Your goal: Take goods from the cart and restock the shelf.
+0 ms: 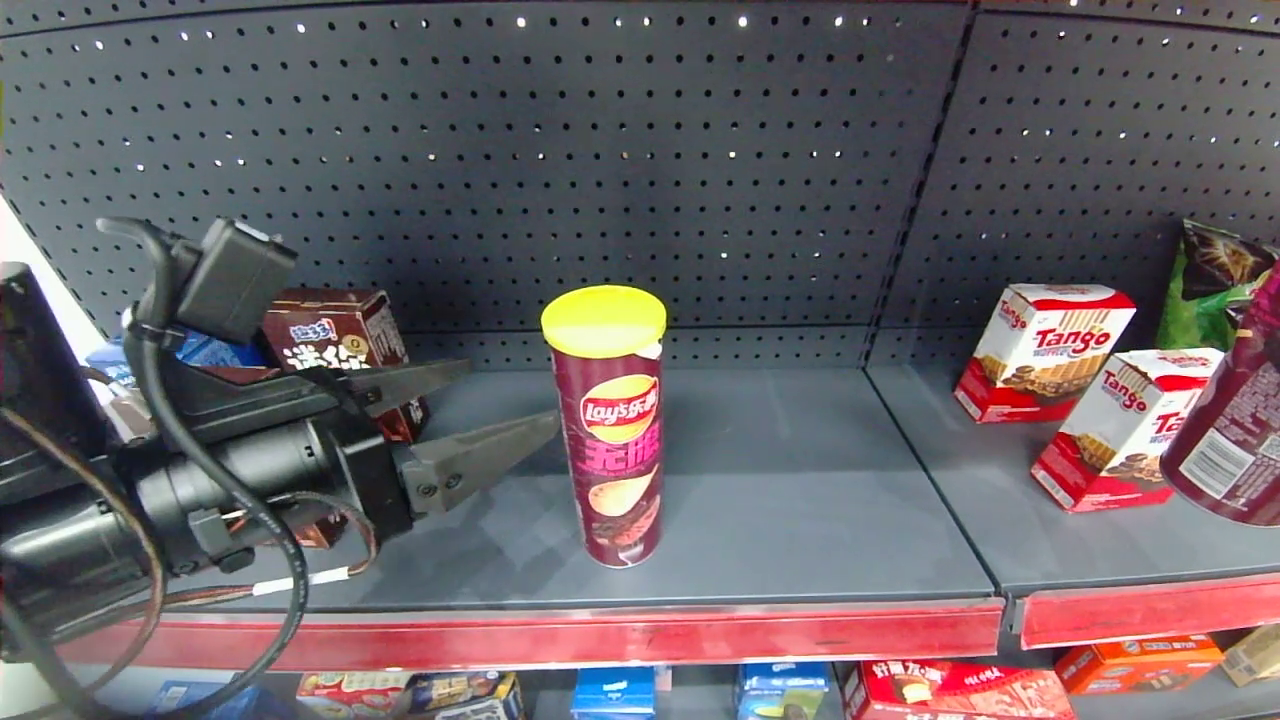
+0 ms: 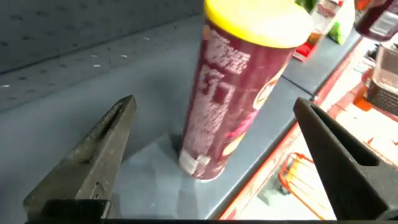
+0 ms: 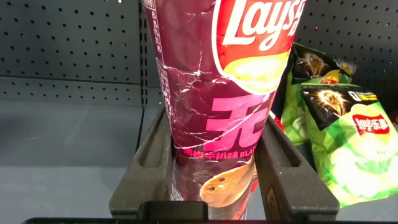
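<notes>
A maroon chip can with a yellow lid stands upright in the middle of the grey shelf. My left gripper is open just to its left, fingertips close to the can but apart from it. In the left wrist view the can stands a little beyond the spread fingers of the left gripper. A second maroon chip can hangs tilted at the right edge of the shelf. My right gripper is shut on this can, one finger pressing each side.
Two red-and-white wafer boxes lie at the right. Green chip bags stand behind the held can. A brown box sits behind my left gripper. Bare shelf lies between the standing can and the wafer boxes. The shelf's red front edge runs below.
</notes>
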Robot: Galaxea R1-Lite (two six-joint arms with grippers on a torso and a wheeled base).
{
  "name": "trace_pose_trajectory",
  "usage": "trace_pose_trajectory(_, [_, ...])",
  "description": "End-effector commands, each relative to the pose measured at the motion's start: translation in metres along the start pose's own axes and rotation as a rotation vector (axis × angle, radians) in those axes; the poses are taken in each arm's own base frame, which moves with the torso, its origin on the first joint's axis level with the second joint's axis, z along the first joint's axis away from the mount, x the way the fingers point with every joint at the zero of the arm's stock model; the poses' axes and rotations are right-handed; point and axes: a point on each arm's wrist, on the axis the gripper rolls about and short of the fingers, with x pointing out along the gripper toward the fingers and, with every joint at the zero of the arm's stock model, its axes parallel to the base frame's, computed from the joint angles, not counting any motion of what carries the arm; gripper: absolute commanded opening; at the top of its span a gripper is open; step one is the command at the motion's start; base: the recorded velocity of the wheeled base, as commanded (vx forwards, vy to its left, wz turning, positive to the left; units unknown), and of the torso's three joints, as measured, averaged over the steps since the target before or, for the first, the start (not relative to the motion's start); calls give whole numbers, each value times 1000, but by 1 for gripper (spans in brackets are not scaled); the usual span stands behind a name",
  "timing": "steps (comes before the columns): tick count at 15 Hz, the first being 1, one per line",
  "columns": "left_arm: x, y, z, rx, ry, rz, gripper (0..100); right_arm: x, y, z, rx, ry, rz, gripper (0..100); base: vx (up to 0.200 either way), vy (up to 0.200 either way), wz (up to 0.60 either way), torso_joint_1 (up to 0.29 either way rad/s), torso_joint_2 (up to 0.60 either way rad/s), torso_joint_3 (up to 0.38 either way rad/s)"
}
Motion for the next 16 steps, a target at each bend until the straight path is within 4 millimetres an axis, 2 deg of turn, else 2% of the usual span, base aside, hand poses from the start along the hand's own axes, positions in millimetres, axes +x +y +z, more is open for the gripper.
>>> trace_pose_trajectory(1, [-20, -5, 5, 15, -42, 12, 100, 0, 1, -1, -4, 5, 2, 0, 0, 0, 0, 0, 0, 0])
trace_pose_trajectory(2, [-24, -5, 6, 19, -54, 19, 100, 0, 1, -2, -5, 5, 4, 0, 0, 0, 0, 0, 0, 0])
trace_pose_trajectory(6, [-64, -7, 18, 40, -114, 105, 100, 0, 1, -3, -5, 8, 2, 0, 0, 0, 0, 0, 0, 0])
trace_pose_trajectory(7, [-79, -8, 23, 57, -140, 156, 100, 1, 2, -4, 3, 13, 3, 0, 0, 0, 0, 0, 0, 0])
trace_pose_trajectory(8, [-82, -8, 23, 61, -146, 163, 100, 1, 2, -4, 4, 15, 5, 0, 0, 0, 0, 0, 0, 0])
trace_pose_trajectory(10, [-111, -12, 36, 114, -244, 277, 100, 9, 11, -8, 18, 40, 23, 0, 0, 0, 0, 0, 0, 0])
trace_pose_trajectory(12, [-127, -19, 40, 136, -285, 329, 100, 12, 16, -6, 22, 39, 40, 0, 0, 0, 0, 0, 0, 0])
trace_pose_trajectory(13, [-143, -26, 39, 151, -316, 398, 100, 18, 21, -3, 25, 40, 46, 0, 0, 0, 0, 0, 0, 0])
trace_pose_trajectory(16, [-159, -37, 36, 162, -345, 466, 100, 34, 37, 4, 69, 45, 66, 0, 0, 0, 0, 0, 0, 0])
